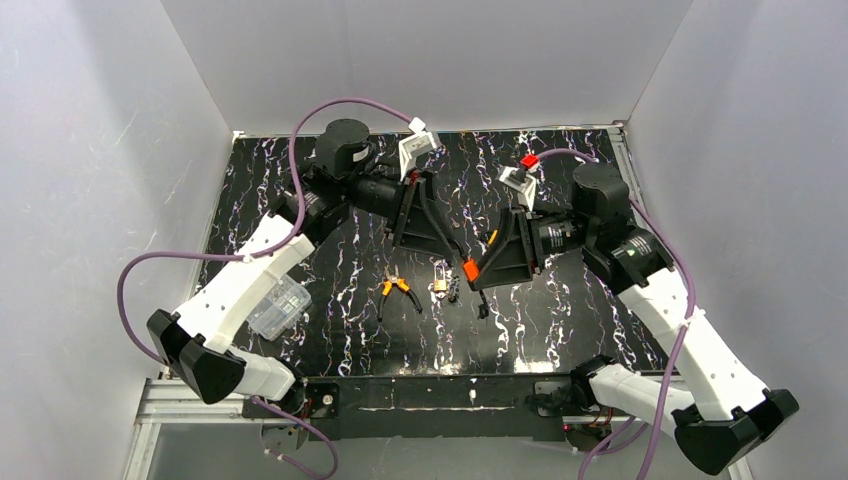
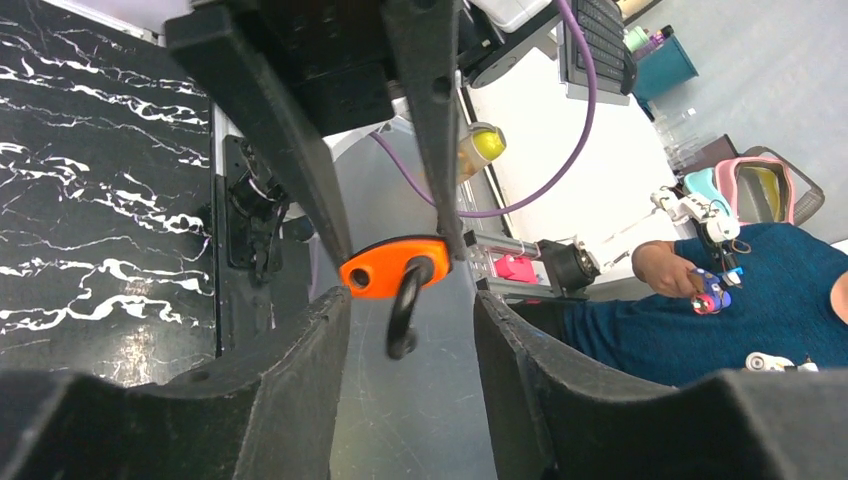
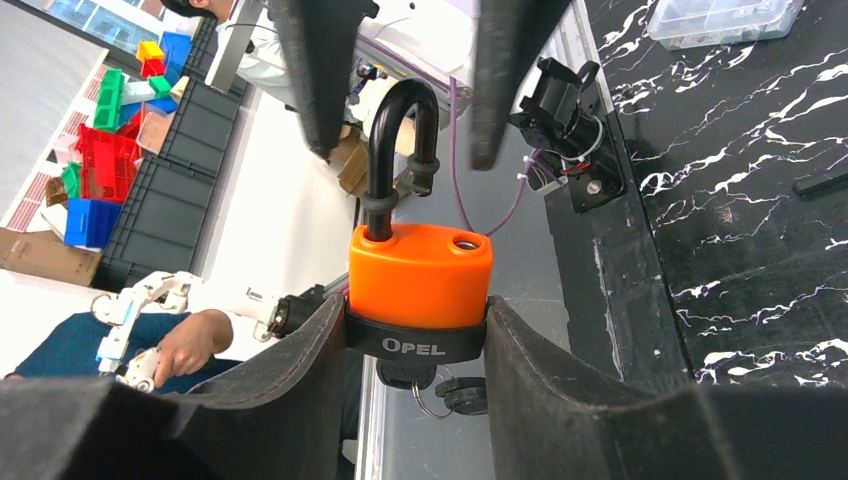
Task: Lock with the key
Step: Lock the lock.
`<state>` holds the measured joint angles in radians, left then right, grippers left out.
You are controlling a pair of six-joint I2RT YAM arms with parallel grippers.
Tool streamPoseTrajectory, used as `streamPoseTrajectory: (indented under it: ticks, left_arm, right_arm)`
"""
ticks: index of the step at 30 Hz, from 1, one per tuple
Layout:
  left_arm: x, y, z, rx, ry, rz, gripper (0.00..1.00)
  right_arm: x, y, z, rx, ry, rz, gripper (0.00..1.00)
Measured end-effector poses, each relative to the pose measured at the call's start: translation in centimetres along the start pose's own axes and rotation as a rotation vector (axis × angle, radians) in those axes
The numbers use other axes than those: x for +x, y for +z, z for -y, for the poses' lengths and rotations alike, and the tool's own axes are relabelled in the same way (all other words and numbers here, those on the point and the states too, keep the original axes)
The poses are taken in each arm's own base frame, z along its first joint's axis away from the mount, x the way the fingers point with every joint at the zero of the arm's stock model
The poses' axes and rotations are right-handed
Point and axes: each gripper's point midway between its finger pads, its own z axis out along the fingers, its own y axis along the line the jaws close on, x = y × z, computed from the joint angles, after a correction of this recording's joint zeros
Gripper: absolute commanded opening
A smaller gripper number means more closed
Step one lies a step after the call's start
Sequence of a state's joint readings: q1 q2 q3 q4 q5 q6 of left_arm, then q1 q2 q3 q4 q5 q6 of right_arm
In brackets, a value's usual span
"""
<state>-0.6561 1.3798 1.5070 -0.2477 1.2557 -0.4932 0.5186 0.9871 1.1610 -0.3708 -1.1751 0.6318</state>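
Bearing "OPEL" in white, the orange padlock (image 3: 420, 275) sits in the right hand (image 3: 415, 312).

Both arms rise from their bases at the near edge of the table (image 1: 560, 330) and bend inward, so that the two wrists face each other over its middle. The left arm (image 1: 240, 290) runs up along the left edge, folds at the elbow by the near left corner, and points its wrist down and to the right. The right arm (image 1: 680, 320) mirrors it from the right edge, wrist aimed left. The right gripper (image 3: 420, 310) is clamped, both fingers pressed on the sides of the orange padlock (image 3: 420, 262). The left gripper (image 2: 410, 300) stands parted, its fingers (image 3: 318, 70) flanking the padlock's shackle (image 3: 400, 130) with a gap on each side.
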Motion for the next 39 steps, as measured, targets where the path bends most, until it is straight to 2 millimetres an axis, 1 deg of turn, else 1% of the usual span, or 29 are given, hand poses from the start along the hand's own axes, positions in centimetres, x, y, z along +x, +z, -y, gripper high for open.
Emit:
streamPoseTrajectory:
  ticks: [3, 6, 11, 14, 15, 16, 17, 19, 20, 22, 23, 25, 26, 29, 33, 37, 39]
  left_arm:
    - [-0.5, 0.0, 0.5, 0.012, 0.012, -0.004, 0.36]
    - [-1.0, -0.1, 1.1, 0.017, 0.039, -0.002, 0.32]
    - [-0.7, -0.2, 1.2, 0.013, 0.044, -0.013, 0.27]
    - [-0.6, -0.3, 1.2, 0.007, 0.048, -0.019, 0.17]
    - [-0.6, -0.3, 1.2, 0.005, 0.051, -0.020, 0.11]
    - [-0.5, -0.3, 1.2, 0.003, 0.053, -0.020, 0.03]
    - [-0.5, -0.3, 1.1, 0.000, 0.053, -0.020, 0.00]
    - [-0.6, -0.4, 1.1, -0.006, 0.055, -0.020, 0.00]
    - [-0.6, -0.4, 1.1, -0.011, 0.055, -0.018, 0.00]
    - [-0.8, -0.4, 0.9, -0.030, 0.050, -0.012, 0.00]
    - [-0.9, -0.4, 0.8, -0.042, 0.047, -0.008, 0.00]
    - [-1.3, -0.4, 0.3, -0.081, 0.034, 0.011, 0.00]
    - [-1.5, -0.4, 0.0, -0.105, 0.025, 0.026, 0.00]
    - [-2.5, -0.4, -1.3, -0.189, 0.005, 0.089, 0.00]
    - [-3.6, -0.8, -2.5, -0.301, -0.045, 0.196, 0.00]
    - [-5.5, -1.3, -2.3, -0.364, -0.047, 0.311, 0.00]
    - [-6.3, -1.3, -1.9, -0.373, -0.037, 0.353, 0.00]
  right_arm:
    - [-0.4, 0.2, 0.6, 0.006, 0.017, -0.009, 0.01]
    - [-0.6, 0.3, 0.9, 0.007, 0.015, -0.015, 0.01]
    - [-0.8, 0.3, 0.5, 0.003, -0.006, -0.019, 0.01]
    - [-0.8, 0.3, 0.5, 0.000, -0.009, -0.022, 0.01]
    - [-0.8, 0.3, 0.4, -0.004, -0.011, -0.024, 0.01]
    - [-0.8, 0.4, 0.3, -0.007, -0.014, -0.025, 0.01]
    - [-0.8, 0.3, 0.2, -0.010, -0.016, -0.027, 0.01]
    - [-0.9, 0.3, 0.0, -0.013, -0.019, -0.028, 0.03]
    - [-0.9, 0.3, 0.0, -0.012, -0.019, -0.028, 0.14]
    - [-1.0, 0.3, 0.1, -0.006, -0.020, -0.024, 0.48]
    - [-1.1, 0.3, 0.2, 0.008, -0.022, -0.018, 0.60]
    - [-1.6, 0.3, 0.7, 0.058, -0.033, 0.011, 0.73]
    - [-2.1, 0.2, 1.1, 0.100, -0.052, 0.041, 0.77]
    - [-3.7, -0.5, 1.8, 0.221, -0.137, 0.157, 0.83]
    - [-5.7, -2.3, 0.6, 0.315, -0.293, 0.339, 0.84]
    - [-7.2, -3.5, -0.6, 0.354, -0.384, 0.456, 0.83]
    - [-8.1, -3.7, -0.7, 0.364, -0.408, 0.492, 0.81]
